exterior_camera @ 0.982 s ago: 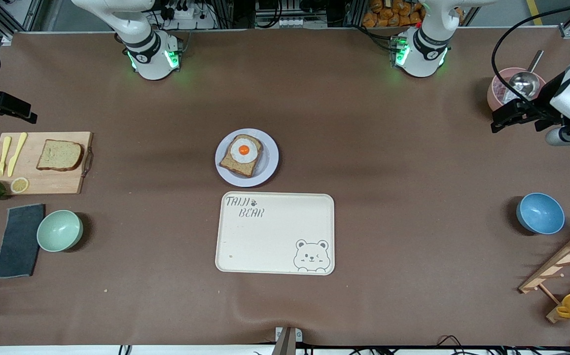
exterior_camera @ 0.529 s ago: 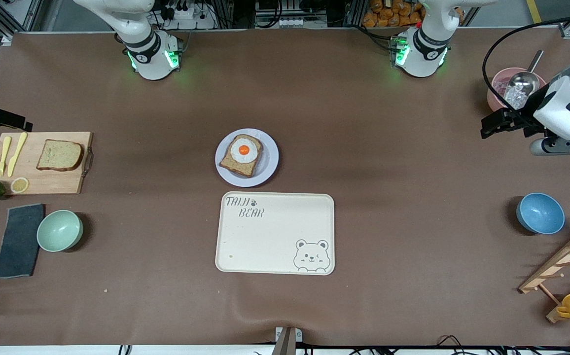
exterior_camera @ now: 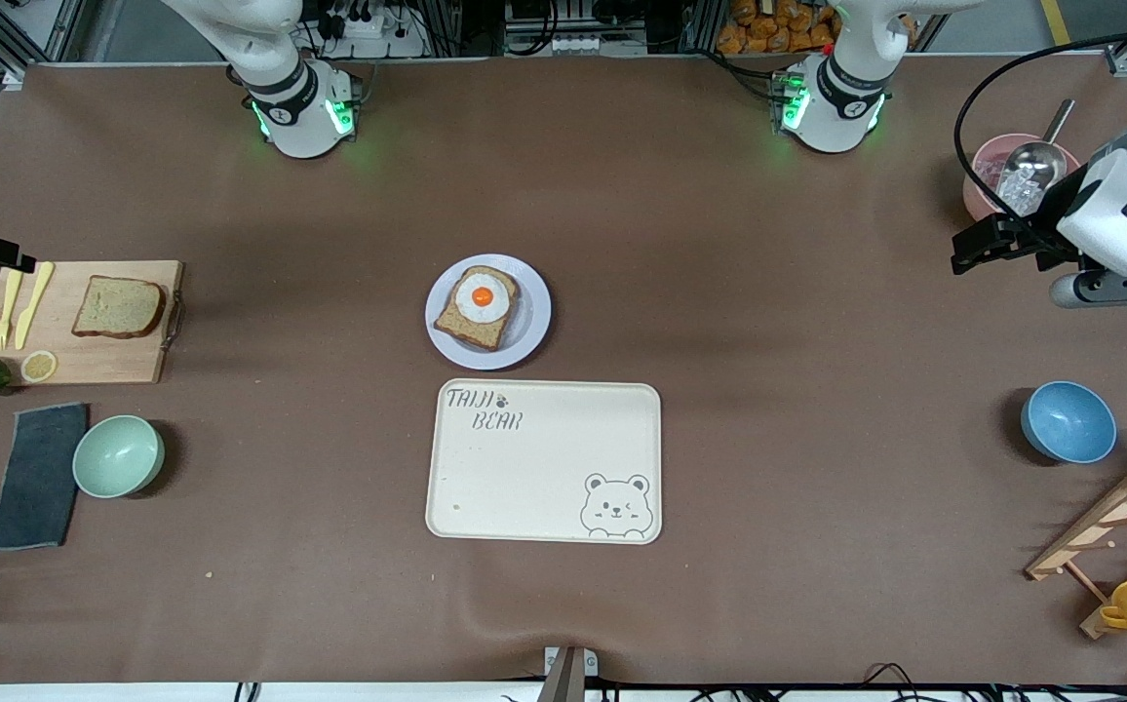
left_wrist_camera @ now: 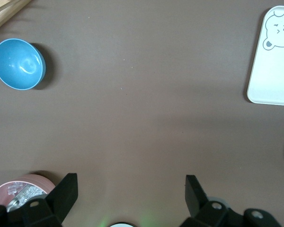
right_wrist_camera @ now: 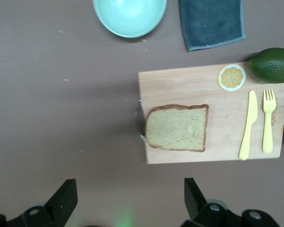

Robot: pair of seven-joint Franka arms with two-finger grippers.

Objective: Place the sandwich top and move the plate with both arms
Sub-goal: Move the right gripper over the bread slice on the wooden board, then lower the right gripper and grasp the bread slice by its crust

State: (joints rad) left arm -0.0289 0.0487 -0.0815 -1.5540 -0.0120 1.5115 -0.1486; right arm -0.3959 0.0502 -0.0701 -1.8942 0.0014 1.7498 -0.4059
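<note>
The sandwich top (exterior_camera: 118, 306), a plain brown bread slice, lies on a wooden cutting board (exterior_camera: 66, 363) at the right arm's end of the table. In the right wrist view the sandwich top (right_wrist_camera: 176, 127) sits flat on the board (right_wrist_camera: 180, 85). My right gripper (right_wrist_camera: 130, 198) hangs open and empty over bare table beside the board; the front view catches the right gripper (exterior_camera: 8, 255) at the picture's edge. The pale plate (exterior_camera: 534, 322) in the table's middle carries an egg-topped slice (exterior_camera: 476, 304). My left gripper (exterior_camera: 968, 252) (left_wrist_camera: 131, 194) is open and empty over the table by a pink bowl.
A cream bear tray (exterior_camera: 544, 460) lies nearer the camera than the plate. A green bowl (exterior_camera: 118, 455), dark cloth (exterior_camera: 37, 476), lemons, avocado and yellow cutlery (right_wrist_camera: 255, 124) surround the board. Pink bowl with scoop (exterior_camera: 997, 175), blue bowl (exterior_camera: 1068, 421) and a wooden rack (exterior_camera: 1109, 531) stand at the left arm's end.
My right gripper has drifted closer to the cutting board. The left arm swung a little toward the table's middle, then held still. Both grippers stayed open.
</note>
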